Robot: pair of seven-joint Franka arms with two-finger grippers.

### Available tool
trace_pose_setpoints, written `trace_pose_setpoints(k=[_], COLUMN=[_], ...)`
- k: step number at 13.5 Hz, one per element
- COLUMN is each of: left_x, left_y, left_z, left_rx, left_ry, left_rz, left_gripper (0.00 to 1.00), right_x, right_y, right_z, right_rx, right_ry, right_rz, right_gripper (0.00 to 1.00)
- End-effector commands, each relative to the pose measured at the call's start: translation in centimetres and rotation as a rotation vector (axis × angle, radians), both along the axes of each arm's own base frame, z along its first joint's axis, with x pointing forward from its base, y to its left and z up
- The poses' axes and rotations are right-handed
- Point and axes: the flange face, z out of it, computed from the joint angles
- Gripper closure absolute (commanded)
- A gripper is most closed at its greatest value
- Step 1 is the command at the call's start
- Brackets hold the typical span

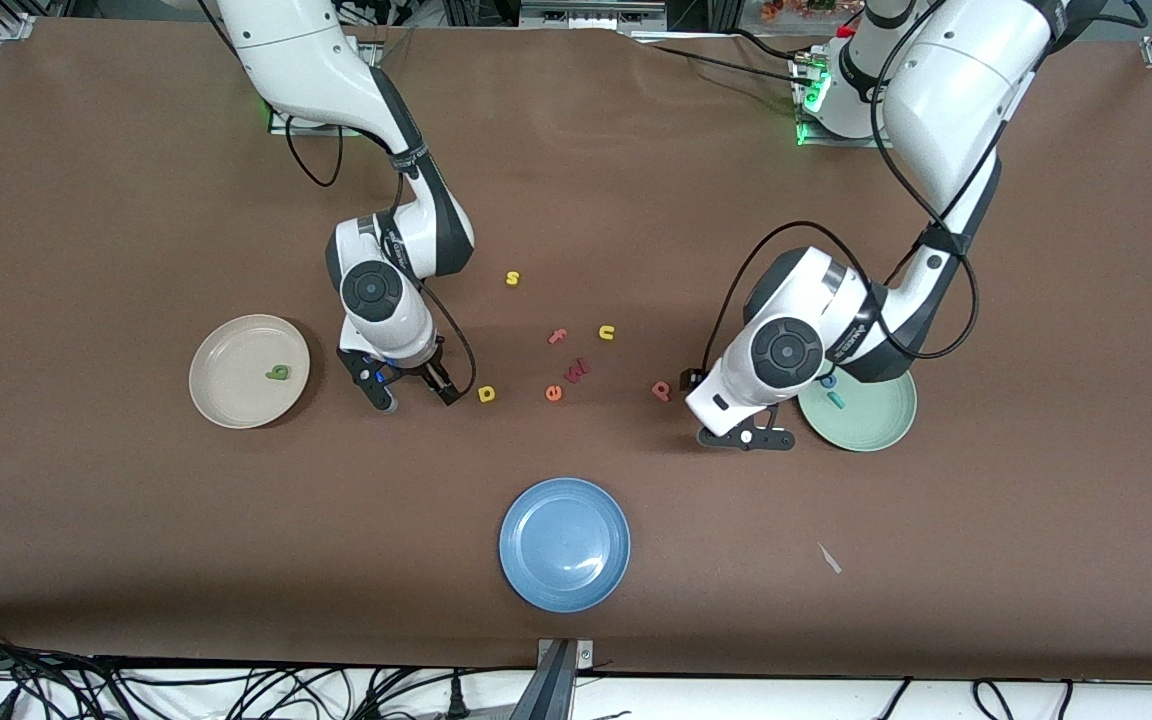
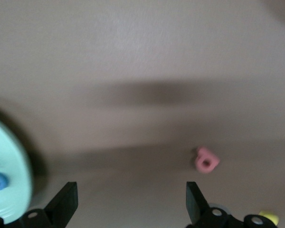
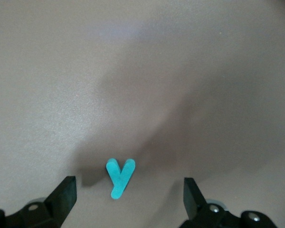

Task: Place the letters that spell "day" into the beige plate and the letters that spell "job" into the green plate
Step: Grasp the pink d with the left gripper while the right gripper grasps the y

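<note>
The beige plate (image 1: pixel 226 350) lies farther from the front camera than the blue plate (image 1: pixel 564 543) and well toward the right arm's end of the surface (image 1: pixel 136 520). The green a (image 1: pixel 279 373) lies in it.

The right gripper (image 1: pixel 419 398) hangs low over the surface, closer to the blue plate's line than the beige plate is. Its jaws are open. The right wrist view shows the teal y (image 3: pixel 119 176) flat on the surface between the two fingers (image 3: pixel 61 195), touching neither.

The yellow d (image 1: pixel 486 394) lies just beside that gripper, farther from the front camera than the blue plate.

Farther again from the blue plate is a loose group of letters: a yellow s (image 1: pixel 512 278) farthest off, then a pink f (image 1: pixel 557 337), an orange e (image 1: pixel 554 393), a dark red letter (image 1: pixel 577 370) and a yellow u (image 1: pixel 606 332).

The pink-red b (image 1: pixel 661 390) lies on the surface farther from the front camera than the blue plate, toward the left arm's end.

The left gripper (image 1: pixel 746 440) hangs over bare surface between the b and the green plate (image 1: pixel 876 425). Its jaws are wide open and hold nothing.

The green plate lies farther from the camera than the blue plate, well toward the left arm's end. The blue o (image 1: pixel 827 381) and the teal j (image 1: pixel 838 400) lie in it, partly under the arm.

A small white scrap (image 1: pixel 829 558) lies level with the blue plate, toward the left arm's end.
</note>
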Motion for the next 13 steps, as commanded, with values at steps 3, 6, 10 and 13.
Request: trace_pose_setpoints(k=[3,6,10,13], left_x=[1.3,2.0,0.7,-1.2], left_y=[-0.1,1.6,-3.1,-6.3], left_z=[-0.6,-1.4,-3.1,-5.3], left_rx=[-0.026,-0.022,-0.042,0.002], left_ry=[-0.031,-0.021,-0.078,-0.078], left_rz=[0.164,0.169,0.229,0.326], left_gripper=[0.00,0.00,0.00,0.00], right_x=[0.4,0.4,0.4,0.4], right_y=[0.1,0.0,0.2,0.1], right_z=[-0.7,-0.9,-0.8,-0.8], right_rx=[0.002,0.002,-0.002,-0.001], right_ry=[-0.011,-0.011,-0.012,-0.011], right_rz=[-0.009,-0.011,0.010,0.036], right_gripper=[0.09,0.32,0.53,0.82])
